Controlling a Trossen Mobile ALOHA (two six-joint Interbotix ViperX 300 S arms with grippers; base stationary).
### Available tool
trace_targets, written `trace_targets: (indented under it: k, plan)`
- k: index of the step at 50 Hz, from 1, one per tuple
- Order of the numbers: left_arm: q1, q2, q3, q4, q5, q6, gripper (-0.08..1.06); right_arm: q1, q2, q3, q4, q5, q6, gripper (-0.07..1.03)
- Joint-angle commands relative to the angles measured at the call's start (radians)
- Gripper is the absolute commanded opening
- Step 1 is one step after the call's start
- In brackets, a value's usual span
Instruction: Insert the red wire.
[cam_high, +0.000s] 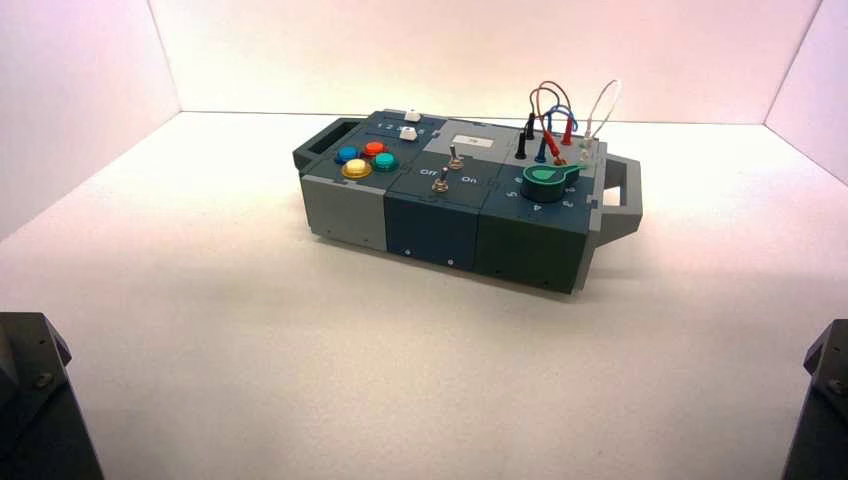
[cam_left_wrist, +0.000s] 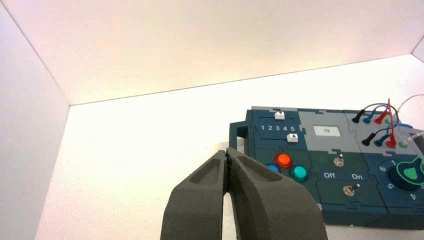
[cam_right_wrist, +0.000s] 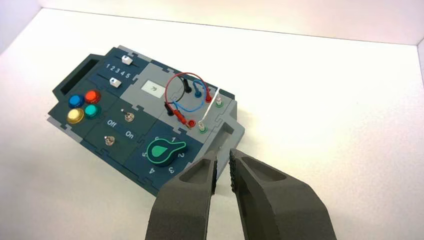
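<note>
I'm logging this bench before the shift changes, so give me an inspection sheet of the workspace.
Surface: pale table, box standing turned on it
Job's things: red wire; its far plug in its socket, its near plug tilted beside the near red socket
Clutter: nothing seen
Grippers: left claw shut, left of the box; right claw slightly open, empty, near the box's right handle
Cables: black, blue, white wires looped at the box's right
Surroundings: pale walls

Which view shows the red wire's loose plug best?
The right wrist view: the plug lies slanted beside its red socket, both plainly separate. The left wrist view shows the plug overlapping the socket, so seating is unclear. The high view shows it small, leaning behind the green-marked knob.
</note>
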Motion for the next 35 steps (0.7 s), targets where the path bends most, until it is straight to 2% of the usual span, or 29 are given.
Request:
trace_targets:
  k: [1,12,20,31,35]
  plan:
    - [0.008,0.0,-0.026,0.002,-0.005,0.002,-0.03,0.003,0.014,-0.014,0.005,-0.008,0.003,0.16]
    - [0.008,-0.002,-0.026,0.002,-0.002,0.002,-0.03,0.014,0.018,-0.014,0.015,-0.006,0.0,0.16]
    - [0.008,-0.003,-0.026,0.0,-0.002,0.0,-0.03,0.069,0.057,-0.017,0.034,-0.011,-0.015,0.16]
    - [0.008,-0.011,-0.029,-0.002,-0.002,0.0,-0.03,0.149,0.213,-0.041,0.046,0.005,-0.02,0.16]
    - [0.008,-0.015,-0.028,0.0,-0.002,0.0,-0.03,0.155,0.268,-0.055,0.046,0.012,-0.025,0.16]
